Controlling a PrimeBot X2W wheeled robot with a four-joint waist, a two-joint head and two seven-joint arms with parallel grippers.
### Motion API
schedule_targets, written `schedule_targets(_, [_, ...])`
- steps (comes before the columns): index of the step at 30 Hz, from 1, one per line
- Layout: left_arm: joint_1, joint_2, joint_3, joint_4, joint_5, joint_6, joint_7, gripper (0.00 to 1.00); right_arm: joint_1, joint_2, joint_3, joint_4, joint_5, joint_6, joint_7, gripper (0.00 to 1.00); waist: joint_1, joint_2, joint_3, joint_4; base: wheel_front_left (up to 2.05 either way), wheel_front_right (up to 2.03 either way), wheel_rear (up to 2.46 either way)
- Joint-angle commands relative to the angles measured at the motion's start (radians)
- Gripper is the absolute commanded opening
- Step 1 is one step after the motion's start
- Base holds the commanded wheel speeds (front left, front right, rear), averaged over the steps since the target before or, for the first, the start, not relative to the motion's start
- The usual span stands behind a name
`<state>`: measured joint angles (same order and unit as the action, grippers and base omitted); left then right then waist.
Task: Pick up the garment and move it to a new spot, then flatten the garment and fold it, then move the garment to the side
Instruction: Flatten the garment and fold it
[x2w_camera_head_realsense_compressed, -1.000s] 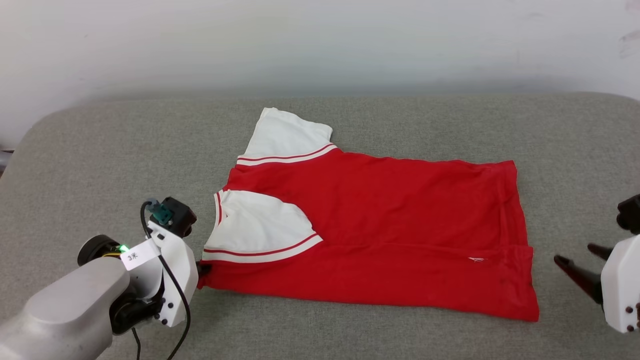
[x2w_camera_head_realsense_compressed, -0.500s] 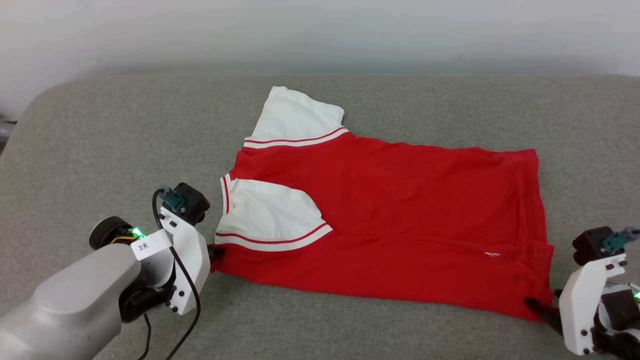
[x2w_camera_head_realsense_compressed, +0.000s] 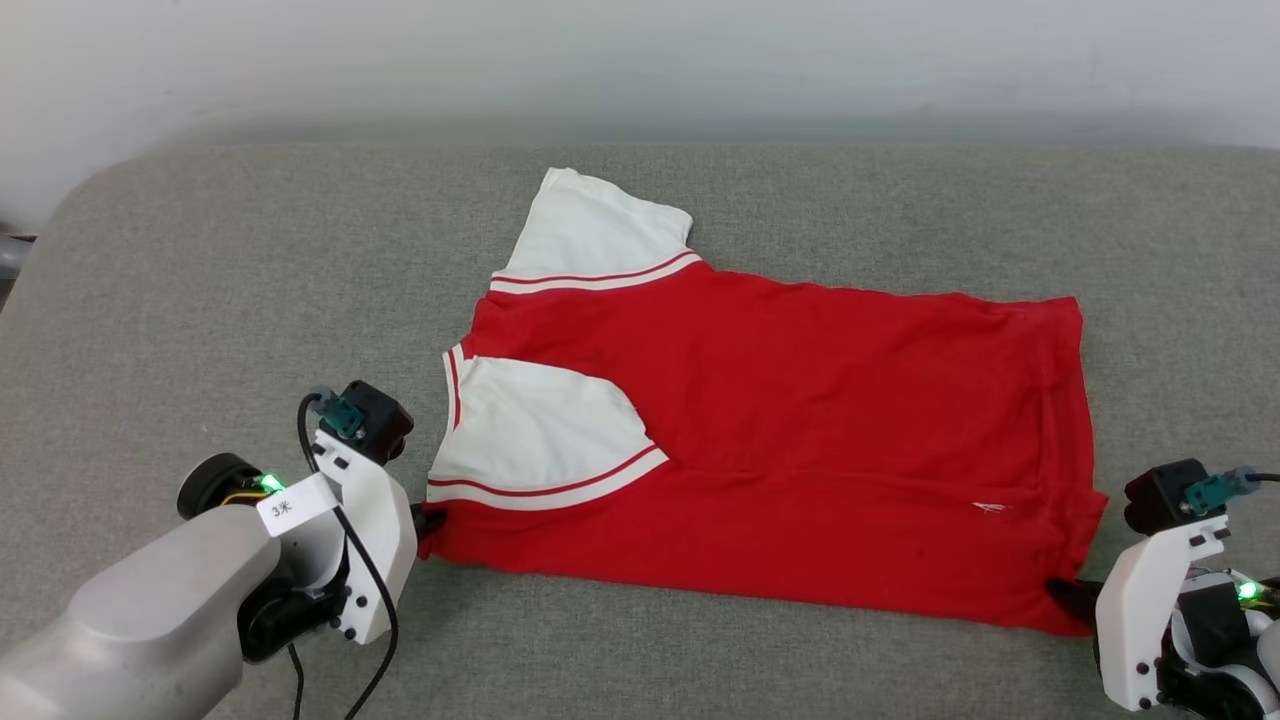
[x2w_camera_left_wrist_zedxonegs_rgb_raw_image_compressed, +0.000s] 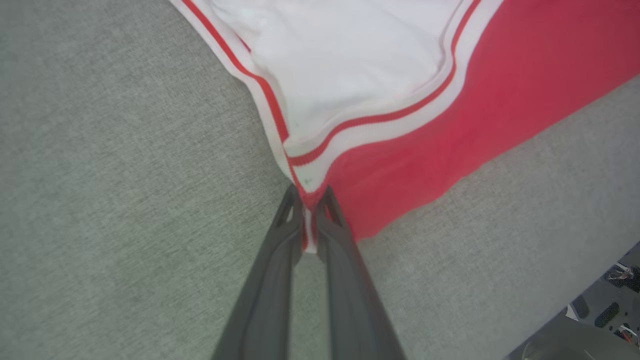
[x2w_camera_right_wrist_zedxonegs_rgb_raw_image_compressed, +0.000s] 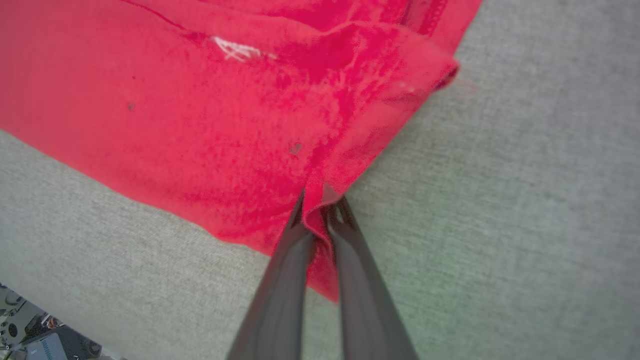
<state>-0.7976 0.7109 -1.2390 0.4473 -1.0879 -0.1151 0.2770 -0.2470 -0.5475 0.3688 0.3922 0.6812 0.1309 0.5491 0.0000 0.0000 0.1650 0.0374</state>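
The garment (x2w_camera_head_realsense_compressed: 800, 440), a red shirt with white sleeves and striped trim, lies spread on the grey cushion, its near edge folded over. My left gripper (x2w_camera_head_realsense_compressed: 425, 520) pinches its near left corner; in the left wrist view the left gripper (x2w_camera_left_wrist_zedxonegs_rgb_raw_image_compressed: 310, 195) is shut on the striped trim of the garment (x2w_camera_left_wrist_zedxonegs_rgb_raw_image_compressed: 400, 165). At the near right corner my right gripper (x2w_camera_head_realsense_compressed: 1070, 595) is closing on the hem; the right wrist view shows the right gripper (x2w_camera_right_wrist_zedxonegs_rgb_raw_image_compressed: 320, 200) nearly shut on a red fold of the garment (x2w_camera_right_wrist_zedxonegs_rgb_raw_image_compressed: 200, 125). Lettering shows on my left arm's label.
The grey cushioned surface (x2w_camera_head_realsense_compressed: 250, 280) stretches wide around the shirt, with a pale wall (x2w_camera_head_realsense_compressed: 640, 60) behind it. Its rounded left edge is at the far left. Floor clutter (x2w_camera_left_wrist_zedxonegs_rgb_raw_image_compressed: 615, 300) shows past the cushion's near edge.
My right gripper came in from the right to the shirt's near right corner and is closing on the hem. The head camera shifted. The left gripper kept its hold.
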Motion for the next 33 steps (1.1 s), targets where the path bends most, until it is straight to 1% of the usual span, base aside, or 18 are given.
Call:
schedule_targets(1, [0.020, 0.001, 0.004, 0.003, -0.009, 0.003, -0.011, 0.00, 0.009, -0.008, 0.028, 0.014, -0.002, -0.001, -0.019, 0.00, 0.0000, 0.0000, -0.019, -0.006, 0.00, 0.00, 0.00])
schedule_targets(2, [0.025, 0.006, 0.005, 0.002, -0.011, 0.004, -0.014, 0.00, 0.007, -0.019, 0.029, 0.008, 0.004, -0.001, -0.034, 0.00, 0.0000, 0.0000, -0.028, -0.008, 0.00, 0.00, 0.00])
schedule_targets(3, [0.045, 0.025, 0.005, -0.010, -0.018, 0.009, -0.023, 0.00, 0.010, -0.050, 0.026, -0.017, 0.019, -0.001, -0.067, 0.00, 0.0000, 0.0000, -0.055, -0.012, 0.00, 0.00, 0.00])
schedule_targets(7, [0.080, 0.057, 0.002, -0.048, -0.025, 0.022, -0.027, 0.00, 0.038, -0.081, 0.018, -0.060, 0.046, -0.001, -0.088, 0.00, 0.0000, 0.0000, -0.087, -0.013, 0.00, 0.00, 0.00])
schedule_targets(12, [0.130, 0.104, -0.001, -0.127, -0.035, 0.053, -0.032, 0.00, 0.091, -0.114, -0.006, -0.127, 0.066, -0.001, -0.087, 0.00, 0.0000, 0.0000, -0.110, -0.013, 0.00, 0.00, 0.00])
schedule_targets(16, [0.176, 0.138, -0.004, -0.182, -0.052, 0.082, -0.028, 0.00, 0.135, -0.125, -0.030, -0.172, 0.073, -0.001, -0.068, 0.00, 0.0000, 0.0000, -0.111, -0.016, 0.00, 0.00, 0.00])
schedule_targets(19, [0.199, 0.150, -0.005, -0.202, -0.058, 0.100, -0.032, 0.00, 0.158, -0.116, -0.048, -0.181, 0.071, -0.001, -0.052, 0.00, 0.0000, 0.0000, -0.099, -0.016, 0.00, 0.00, 0.00])
schedule_targets(21, [0.211, 0.147, -0.003, -0.205, -0.068, 0.106, -0.036, 0.00, 0.166, -0.106, -0.057, -0.175, 0.066, -0.001, -0.041, 0.00, 0.0000, 0.0000, -0.088, -0.016, 0.00, 0.00, 0.00])
schedule_targets(25, [0.219, 0.137, -0.003, -0.194, -0.074, 0.108, -0.039, 0.00, 0.170, -0.088, -0.063, -0.154, 0.062, -0.001, -0.025, 0.00, 0.0000, 0.0000, -0.072, -0.014, 0.00, 0.00, 0.00])
schedule_targets(30, [0.227, 0.112, -0.008, -0.150, -0.080, 0.096, -0.034, 0.00, 0.159, -0.051, -0.058, -0.098, 0.053, -0.001, -0.033, 0.00, 0.0000, 0.0000, -0.054, -0.010, 0.00, 0.00, 0.00])
schedule_targets(31, [0.226, 0.108, -0.010, -0.141, -0.073, 0.093, -0.033, 0.00, 0.156, -0.045, -0.057, -0.089, 0.050, -0.001, -0.039, 0.09, 0.0000, 0.0000, -0.054, -0.009, 0.00, 0.00, 0.00])
schedule_targets(32, [0.223, 0.105, -0.011, -0.134, -0.066, 0.094, -0.035, 0.00, 0.150, -0.041, -0.058, -0.085, 0.045, -0.001, -0.052, 0.33, 0.0000, 0.0000, -0.056, -0.008, 0.00, 0.00, 0.00])
schedule_targets(33, [0.221, 0.104, -0.008, -0.130, -0.067, 0.093, -0.041, 0.00, 0.145, -0.034, -0.062, -0.082, 0.049, -0.001, -0.064, 1.00, 0.0000, 0.0000, -0.061, -0.008, 0.00, 0.00, 0.00])
